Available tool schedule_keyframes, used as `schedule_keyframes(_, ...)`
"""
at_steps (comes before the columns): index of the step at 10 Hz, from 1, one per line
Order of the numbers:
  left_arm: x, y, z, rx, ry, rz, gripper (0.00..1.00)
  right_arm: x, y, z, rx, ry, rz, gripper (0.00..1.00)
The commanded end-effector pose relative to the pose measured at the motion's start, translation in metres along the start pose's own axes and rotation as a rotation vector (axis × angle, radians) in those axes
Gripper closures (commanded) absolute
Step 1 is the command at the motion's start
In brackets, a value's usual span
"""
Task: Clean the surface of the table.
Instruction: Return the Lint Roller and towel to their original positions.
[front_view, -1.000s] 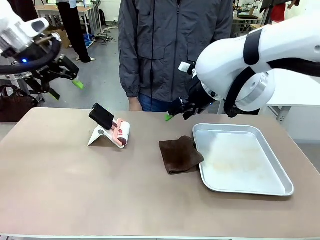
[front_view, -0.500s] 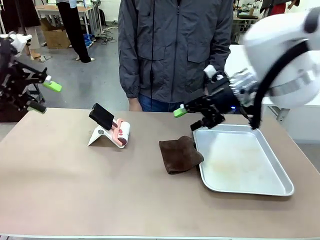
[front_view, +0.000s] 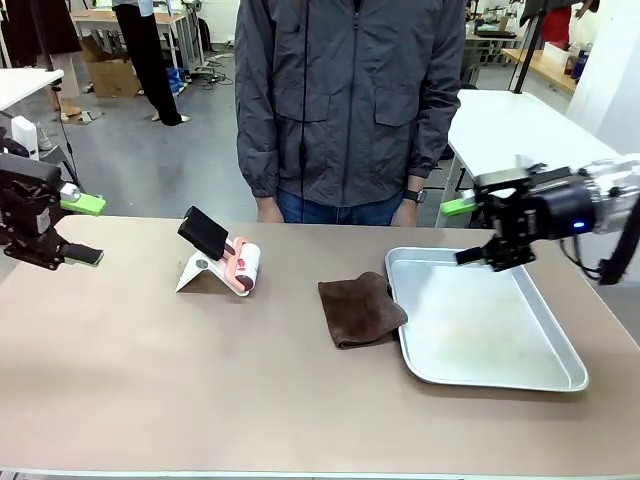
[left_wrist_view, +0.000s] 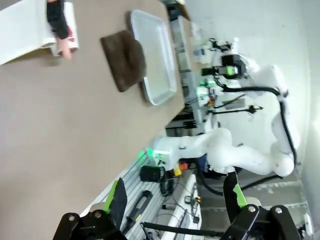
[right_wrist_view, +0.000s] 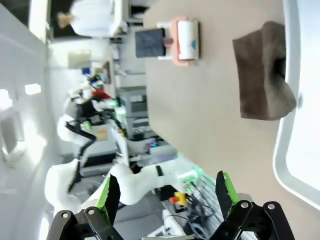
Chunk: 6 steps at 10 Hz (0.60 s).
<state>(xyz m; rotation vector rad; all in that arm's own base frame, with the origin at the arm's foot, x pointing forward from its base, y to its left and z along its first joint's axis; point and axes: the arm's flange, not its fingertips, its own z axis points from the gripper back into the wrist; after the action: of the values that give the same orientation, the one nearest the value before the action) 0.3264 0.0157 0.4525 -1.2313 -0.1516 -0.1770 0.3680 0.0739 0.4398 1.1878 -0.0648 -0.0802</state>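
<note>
Your left gripper (front_view: 82, 230) has its jaws spread wide with nothing between them; it hangs at the left end of the surface (front_view: 200, 380), high above its edge. From the left wrist view, that gripper (left_wrist_view: 175, 200) looks along the brownish-tan top (left_wrist_view: 55, 125) with both green-padded fingers (left_wrist_view: 118, 197) far apart.

Your right gripper (front_view: 466, 232) also stands with jaws wide and empty, held above the far side of the metal tray (front_view: 560, 370), not touching it. In the right wrist view, that gripper (right_wrist_view: 167, 192) points down the length of the surface (right_wrist_view: 200, 110), fingers well apart.

Outward from there: a dark brown cloth (front_view: 360, 310) lies crumpled in the middle of the surface, its right edge touching the tray's left rim. Left of it, well apart, a lint roller (front_view: 240, 265) with a pink frame and black handle leans on a white stand (front_view: 198, 272). The tray sits on the right part of the surface and carries nothing.

A person in a grey jacket (front_view: 350, 100) stands at the far side, behind the middle of the surface.
</note>
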Motion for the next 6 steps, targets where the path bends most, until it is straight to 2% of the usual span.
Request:
schedule_keyframes(1,-0.010,0.023,0.006,-0.112,-0.023,-0.055,0.00,-0.001,-0.029,0.044,0.174,-0.038,-0.026,0.00)
schedule_keyframes(3,-0.008,0.043,0.007,-0.071,-0.056,-0.070,0.00,0.002,-0.054,0.080,0.266,-0.036,-0.053,0.00)
schedule_keyframes(5,0.002,0.049,-0.001,-0.104,-0.133,-0.077,0.00,0.002,-0.072,0.094,0.259,-0.021,-0.057,0.00)
schedule_keyframes(6,0.007,0.053,-0.003,-0.096,-0.170,-0.043,0.00,0.003,-0.073,0.081,0.214,-0.006,-0.052,0.00)
